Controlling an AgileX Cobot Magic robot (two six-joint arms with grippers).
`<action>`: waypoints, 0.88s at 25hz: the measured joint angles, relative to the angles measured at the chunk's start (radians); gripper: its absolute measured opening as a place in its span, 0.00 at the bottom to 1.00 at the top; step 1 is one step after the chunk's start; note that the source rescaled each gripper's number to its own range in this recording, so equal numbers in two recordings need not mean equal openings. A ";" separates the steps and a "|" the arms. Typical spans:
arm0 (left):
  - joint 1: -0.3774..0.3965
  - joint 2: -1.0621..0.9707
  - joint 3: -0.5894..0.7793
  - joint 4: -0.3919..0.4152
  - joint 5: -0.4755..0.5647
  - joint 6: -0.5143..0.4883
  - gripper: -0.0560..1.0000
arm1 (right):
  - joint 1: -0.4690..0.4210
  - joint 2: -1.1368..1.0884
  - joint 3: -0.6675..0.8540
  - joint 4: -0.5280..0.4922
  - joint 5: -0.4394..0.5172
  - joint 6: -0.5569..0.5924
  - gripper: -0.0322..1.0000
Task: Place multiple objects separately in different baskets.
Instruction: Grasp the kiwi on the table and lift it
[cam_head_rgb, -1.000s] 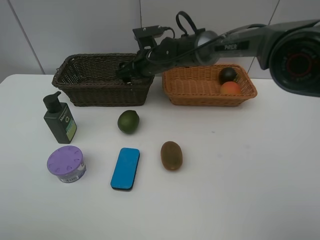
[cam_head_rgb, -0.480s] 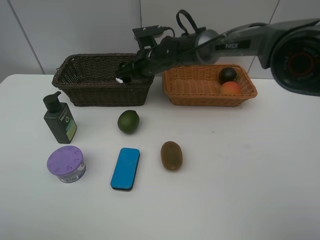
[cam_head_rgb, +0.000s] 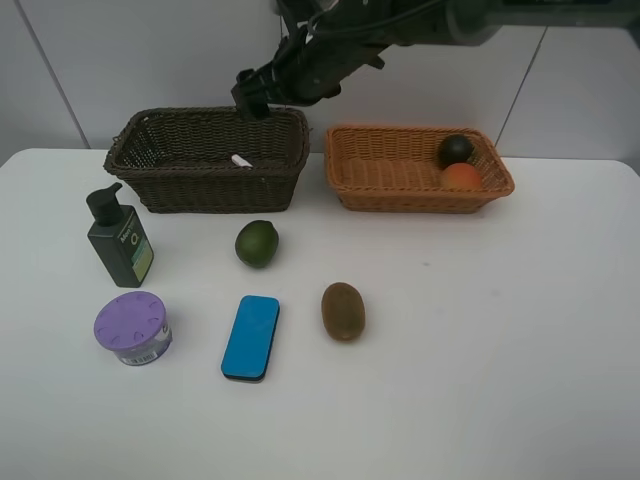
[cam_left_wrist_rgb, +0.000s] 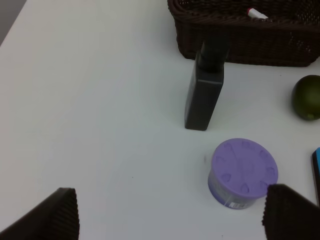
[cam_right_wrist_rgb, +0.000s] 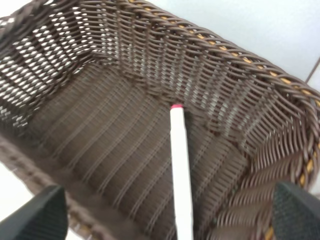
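Two baskets: the dark brown basket (cam_head_rgb: 200, 192) stands on the left and the light orange basket (cam_head_rgb: 420, 197) just beside it on the right, both at the back of the white surface (cam_head_rgb: 500, 340).
Right pincer: my right pincer (cam_head_rgb: 250, 98) hangs above the dark brown basket's rear rim, clear of the weave. Its fingers (cam_right_wrist_rgb: 42, 215) are spread wide with nothing between them.
Marker: the white marker (cam_right_wrist_rgb: 181, 170) lies inside the dark brown basket, pink-red tip toward one wall, touching neither of my fingers.
Left pincer: my left pincer (cam_left_wrist_rgb: 170, 200) hovers over the surface, its fingers far apart and empty.
Tub: the purple-lidded tub (cam_left_wrist_rgb: 243, 172) stands upright at the front left, near my left pincer.
Pump bottle: the dark green pump bottle (cam_left_wrist_rgb: 204, 100) stands upright between the tub and the dark brown basket, touching neither.
Lime: the green lime (cam_head_rgb: 256, 243) rests on the surface in front of the dark brown basket, apart from it.
Eraser: the blue eraser (cam_head_rgb: 250, 336) lies flat in front of the lime, between the tub and the kiwi.
Kiwi: the brown kiwi (cam_head_rgb: 343, 310) sits on the surface to the right of the eraser.
Light orange basket's load: the dark mangosteen (cam_head_rgb: 456, 150) and the orange-red peach (cam_head_rgb: 461, 177) sit at its right end, touching, the mangosteen behind.
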 joint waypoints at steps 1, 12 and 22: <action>0.000 0.000 0.000 0.000 0.000 0.000 0.97 | 0.000 -0.024 0.000 -0.003 0.034 0.008 0.98; 0.000 0.000 0.000 0.000 0.000 0.000 0.97 | 0.000 -0.176 -0.002 -0.174 0.625 0.409 0.98; 0.000 0.000 0.000 0.000 0.000 0.000 0.97 | 0.051 -0.195 0.120 -0.189 0.716 0.643 0.98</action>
